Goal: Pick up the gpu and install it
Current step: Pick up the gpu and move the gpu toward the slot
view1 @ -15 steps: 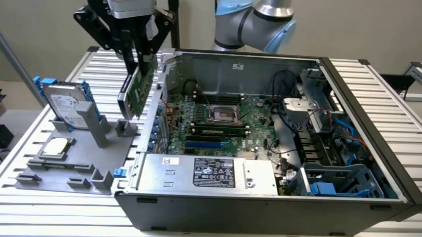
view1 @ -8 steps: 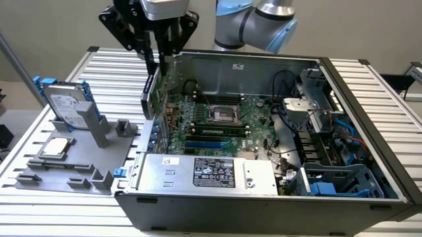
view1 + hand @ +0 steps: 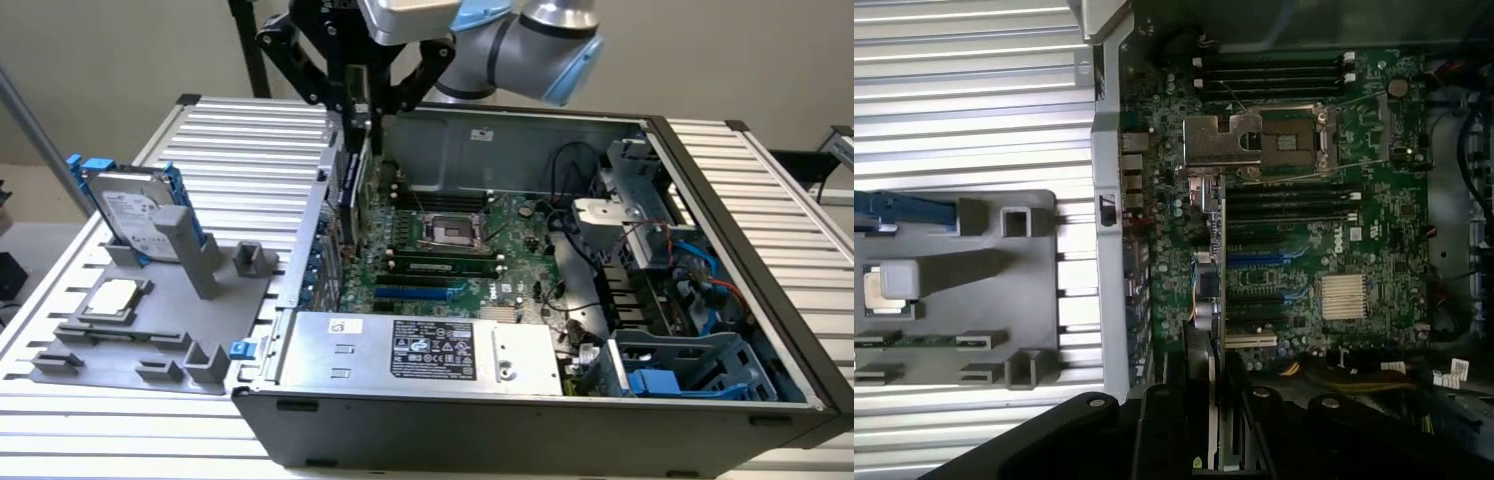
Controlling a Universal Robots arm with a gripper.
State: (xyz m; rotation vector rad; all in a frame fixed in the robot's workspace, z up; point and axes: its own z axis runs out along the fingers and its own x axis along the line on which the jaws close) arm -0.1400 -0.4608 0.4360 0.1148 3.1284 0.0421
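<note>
The arm's black gripper (image 3: 363, 108) is clamping the gpu (image 3: 355, 178), a thin rectangular card seen almost edge-on, and is holding it upright inside the open dark grey metal computer case (image 3: 534, 425). The claw is closing narrowly on the card's upper edge, one finger on each face. The card is hanging close to the case wall on the exterior view's left, low over the green motherboard (image 3: 461, 245); whether its lower edge is touching a slot I cannot tell. In the wrist view the black fingers (image 3: 1166, 420) are flanking the card, which is turned crosswise to the long expansion slots (image 3: 1259, 300) running beside the silver heat sink (image 3: 1344, 297). A silver box-shaped power supply (image 3: 414, 350) is sitting at the near side of the case. Outside the case, on the slatted aluminium table (image 3: 254, 140), a grey plastic holder tray (image 3: 160, 345) is carrying a silver hard drive with blue rails (image 3: 134, 205), standing on edge, and a small square silver CPU chip (image 3: 111, 298), lying flat
</note>
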